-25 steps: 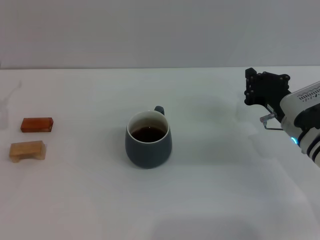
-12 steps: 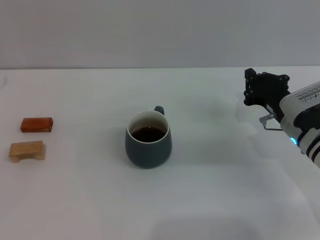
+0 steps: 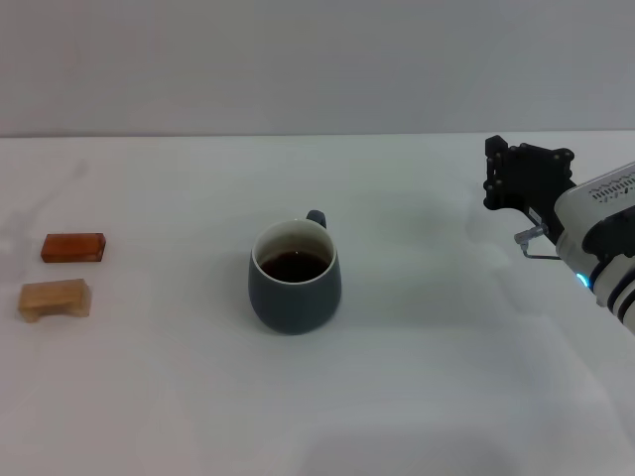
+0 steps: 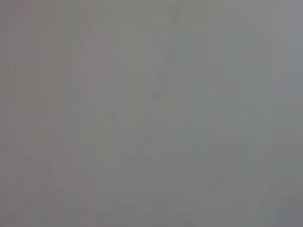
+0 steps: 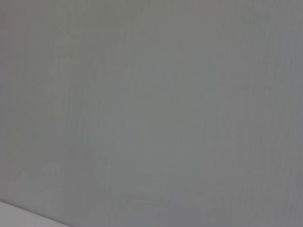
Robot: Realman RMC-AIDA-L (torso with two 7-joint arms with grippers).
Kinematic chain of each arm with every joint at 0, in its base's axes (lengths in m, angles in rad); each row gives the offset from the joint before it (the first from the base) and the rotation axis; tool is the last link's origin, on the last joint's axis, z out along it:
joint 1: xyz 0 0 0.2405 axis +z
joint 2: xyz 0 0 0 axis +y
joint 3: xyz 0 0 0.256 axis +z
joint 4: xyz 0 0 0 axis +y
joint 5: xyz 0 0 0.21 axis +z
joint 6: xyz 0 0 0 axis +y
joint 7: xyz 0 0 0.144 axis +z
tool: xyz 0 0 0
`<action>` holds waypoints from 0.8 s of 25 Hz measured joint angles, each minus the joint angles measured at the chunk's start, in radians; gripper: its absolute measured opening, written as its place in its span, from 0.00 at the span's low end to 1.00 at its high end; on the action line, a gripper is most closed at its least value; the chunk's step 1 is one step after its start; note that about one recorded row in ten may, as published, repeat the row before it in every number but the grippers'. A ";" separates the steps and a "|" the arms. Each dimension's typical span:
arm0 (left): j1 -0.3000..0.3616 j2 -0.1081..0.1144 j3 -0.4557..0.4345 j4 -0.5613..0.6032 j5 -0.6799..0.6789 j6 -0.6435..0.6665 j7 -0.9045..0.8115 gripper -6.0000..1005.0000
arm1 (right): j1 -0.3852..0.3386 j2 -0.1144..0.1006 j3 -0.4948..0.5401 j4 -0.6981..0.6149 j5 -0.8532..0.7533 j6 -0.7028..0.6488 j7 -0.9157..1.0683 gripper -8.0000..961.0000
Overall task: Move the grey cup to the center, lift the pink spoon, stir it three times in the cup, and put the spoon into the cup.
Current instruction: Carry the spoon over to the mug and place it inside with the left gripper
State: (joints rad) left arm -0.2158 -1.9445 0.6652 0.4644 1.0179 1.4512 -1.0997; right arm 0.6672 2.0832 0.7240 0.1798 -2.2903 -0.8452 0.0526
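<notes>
The grey cup (image 3: 294, 276), holding dark liquid, stands near the middle of the white surface (image 3: 427, 377), no pink spoon visible, stirring apparently undone; right end effector (image 3: 526, 177) hovers well apart, finger state indiscernible.

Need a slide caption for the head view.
Grey cup of dark liquid mid-table, two blocks at left, right pincer hovering at right.

No visible change, faint shadow on the table (image 3: 60, 188) shifting slightly
</notes>
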 joint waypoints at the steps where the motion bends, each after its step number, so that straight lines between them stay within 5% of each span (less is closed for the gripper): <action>1: 0.007 0.013 0.004 0.036 0.053 0.060 -0.076 0.16 | 0.000 0.000 0.000 0.000 0.000 0.000 -0.001 0.01; 10: 0.018 0.027 0.003 0.192 0.201 0.172 -0.304 0.16 | 0.000 0.000 -0.001 0.006 -0.001 0.000 -0.006 0.01; 20: -0.014 -0.002 0.011 0.350 0.383 0.288 -0.426 0.16 | -0.007 0.001 -0.005 0.016 -0.001 0.000 -0.007 0.01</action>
State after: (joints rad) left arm -0.2297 -1.9465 0.6766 0.8144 1.4011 1.7396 -1.5261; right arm 0.6606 2.0844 0.7186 0.1962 -2.2916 -0.8452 0.0461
